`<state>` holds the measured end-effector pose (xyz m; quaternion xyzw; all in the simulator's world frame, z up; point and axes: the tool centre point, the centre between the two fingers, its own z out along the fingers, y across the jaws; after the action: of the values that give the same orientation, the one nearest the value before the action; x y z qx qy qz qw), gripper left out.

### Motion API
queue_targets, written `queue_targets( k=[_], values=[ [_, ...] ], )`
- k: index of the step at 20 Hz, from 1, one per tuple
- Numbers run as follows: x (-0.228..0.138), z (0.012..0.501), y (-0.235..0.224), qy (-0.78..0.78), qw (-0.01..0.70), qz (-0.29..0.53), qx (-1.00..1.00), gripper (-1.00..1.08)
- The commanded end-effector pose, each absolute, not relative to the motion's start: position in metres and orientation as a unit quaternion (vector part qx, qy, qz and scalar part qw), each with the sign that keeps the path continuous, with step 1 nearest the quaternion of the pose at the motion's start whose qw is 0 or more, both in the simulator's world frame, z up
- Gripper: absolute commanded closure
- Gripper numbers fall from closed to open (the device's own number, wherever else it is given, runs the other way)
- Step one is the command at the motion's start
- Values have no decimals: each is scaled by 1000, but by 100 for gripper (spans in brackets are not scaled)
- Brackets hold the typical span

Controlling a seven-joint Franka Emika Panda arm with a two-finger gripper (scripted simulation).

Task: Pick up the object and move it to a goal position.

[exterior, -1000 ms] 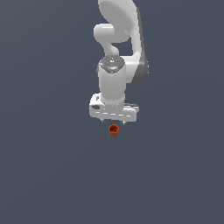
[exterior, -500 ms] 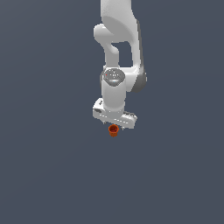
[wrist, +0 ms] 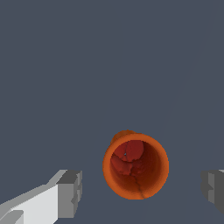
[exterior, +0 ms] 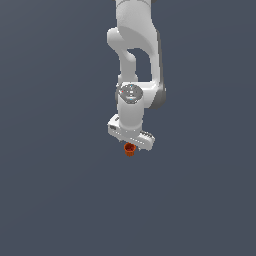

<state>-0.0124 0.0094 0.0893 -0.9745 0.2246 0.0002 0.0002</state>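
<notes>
The object is a small orange-red cup (exterior: 130, 150), standing upright on the dark grey floor. In the exterior view it pokes out just below the white gripper hand (exterior: 130, 146), which hangs straight over it and hides its far side. The wrist view looks down into the cup's open mouth (wrist: 136, 166). My gripper (wrist: 142, 190) is open: one grey fingertip (wrist: 70, 194) stands on one side of the cup and the other fingertip (wrist: 213, 187) on the opposite side, each with a gap to the rim. Nothing is gripped.
The white arm (exterior: 135, 60) rises from the hand toward the exterior view's top. Around the cup lies only the plain dark grey floor (exterior: 60, 190).
The arm has lowered and the hand has twisted about its vertical axis, so it now sits closer over the cup. The cup has not moved.
</notes>
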Motion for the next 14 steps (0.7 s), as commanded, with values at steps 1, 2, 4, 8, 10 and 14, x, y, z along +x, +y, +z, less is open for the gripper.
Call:
queue_targets(
  k=[1, 2, 4, 8, 10, 14],
  values=[
    [-13, 88, 9, 228, 0, 0, -974, -92],
    [-13, 89, 9, 226, 0, 0, -974, -92],
    [-13, 87, 9, 226, 0, 0, -974, -92],
    [-13, 75, 9, 227, 0, 0, -974, -92],
    [-14, 65, 9, 227, 0, 0, -974, -92],
    [-14, 45, 9, 228, 0, 0, -974, -92]
  ],
)
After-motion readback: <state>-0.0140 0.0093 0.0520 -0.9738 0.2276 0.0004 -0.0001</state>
